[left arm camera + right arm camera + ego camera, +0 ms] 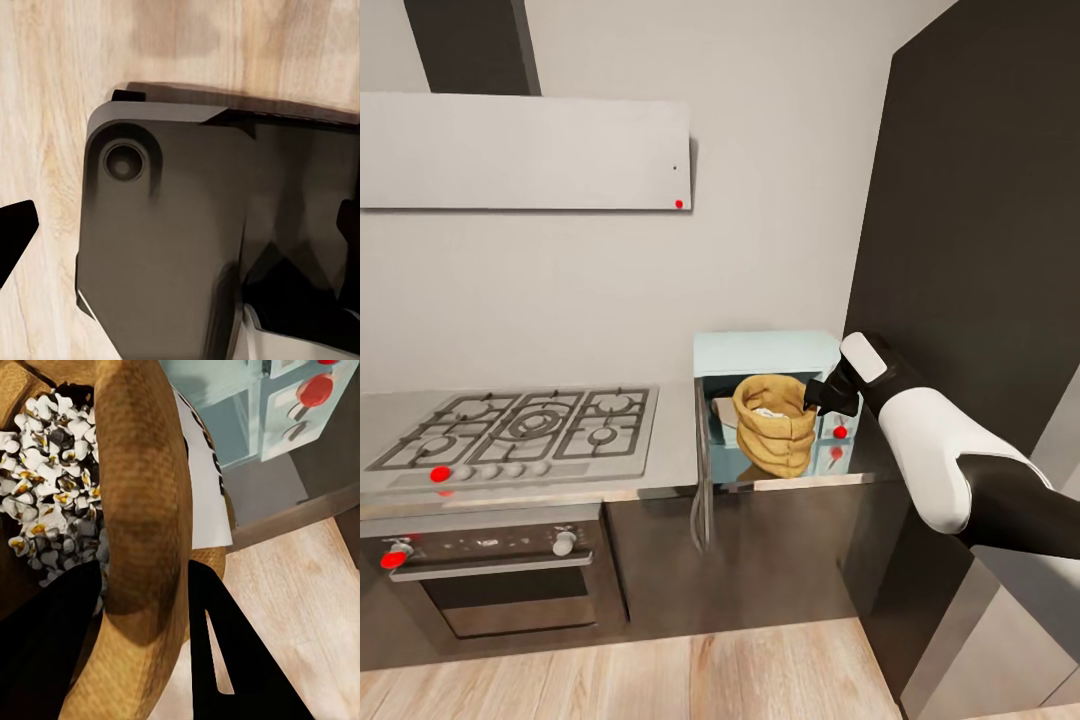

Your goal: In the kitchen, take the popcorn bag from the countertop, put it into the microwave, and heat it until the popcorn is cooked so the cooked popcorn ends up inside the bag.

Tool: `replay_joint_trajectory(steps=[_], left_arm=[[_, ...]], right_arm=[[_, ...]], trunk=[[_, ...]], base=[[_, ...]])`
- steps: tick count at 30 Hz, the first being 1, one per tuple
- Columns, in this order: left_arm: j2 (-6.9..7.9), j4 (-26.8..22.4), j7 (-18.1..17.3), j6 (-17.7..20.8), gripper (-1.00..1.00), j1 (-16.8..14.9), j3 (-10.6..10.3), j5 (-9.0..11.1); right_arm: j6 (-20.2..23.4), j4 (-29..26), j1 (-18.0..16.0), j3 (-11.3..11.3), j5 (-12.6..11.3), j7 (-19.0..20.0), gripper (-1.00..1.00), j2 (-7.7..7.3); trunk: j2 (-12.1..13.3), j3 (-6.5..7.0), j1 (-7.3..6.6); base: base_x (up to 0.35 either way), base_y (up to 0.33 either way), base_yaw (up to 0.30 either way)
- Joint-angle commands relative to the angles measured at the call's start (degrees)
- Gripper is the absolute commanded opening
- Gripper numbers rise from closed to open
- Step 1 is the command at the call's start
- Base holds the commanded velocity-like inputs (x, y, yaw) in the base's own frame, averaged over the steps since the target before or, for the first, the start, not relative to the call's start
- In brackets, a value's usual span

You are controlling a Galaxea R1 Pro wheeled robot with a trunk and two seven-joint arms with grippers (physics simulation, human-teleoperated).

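Here the bag point(774, 424) hangs in front of the microwave point(765, 352), whose door point(703, 460) stands swung open. White popcorn point(46, 495) fills the bag, and a white label point(204, 495) shows on its side. The right fingers point(146, 660) pinch its rolled rim, one inside, one outside. The microwave sits on the steel surface point(672, 440) beside the hob point(520, 428). Whether the left fingers point(15, 238) are wide or narrow I cannot tell; they hang above the robot's dark base point(180, 247) and the wood floor point(45, 112).

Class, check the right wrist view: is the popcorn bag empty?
No, the popcorn bag holds white popped kernels, with the right gripper clamped on its rolled rim.
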Motion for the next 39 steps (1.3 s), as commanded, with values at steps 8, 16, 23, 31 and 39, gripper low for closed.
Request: replay_joint_trajectory(steps=[8,16,23,31,39], left_arm=[[-0.02,0.1,-0.1,-0.2,1.00,0.0,0.4,0.0],[0.05,0.1,-0.1,-0.2,1.00,0.0,0.4,0.0],[0.09,0.0,-0.1,-0.1,1.00,-0.1,0.4,0.0],[0.15,0.0,-0.1,-0.2,1.00,-0.1,0.4,0.0],[0.28,0.0,-0.1,-0.2,1.00,0.0,0.4,0.0]], right_arm=[[0.1,-0.4,0.1,-0.7,-0.6,-0.5,-1.00,0.05],[0.1,-0.4,0.2,-0.7,-0.6,-0.6,-1.00,0.05],[0.1,-0.4,0.2,-0.6,-0.6,-0.6,-1.00,0.05],[0.1,-0.4,0.1,-0.6,-0.6,-0.5,-1.00,0.05],[0.1,-0.4,0.2,-0.6,-0.6,-0.5,-1.00,0.05]], trunk=[[-3.3,-1.52,1.77],[-3.7,-1.70,1.99],[-3.7,-1.70,1.99],[-3.7,-1.70,1.99],[-3.7,-1.70,1.99]], base=[[0.000,0.000,0.000],[0.000,0.000,0.000],[0.102,0.000,0.000],[0.056,0.000,0.000],[0.115,0.000,0.000]])
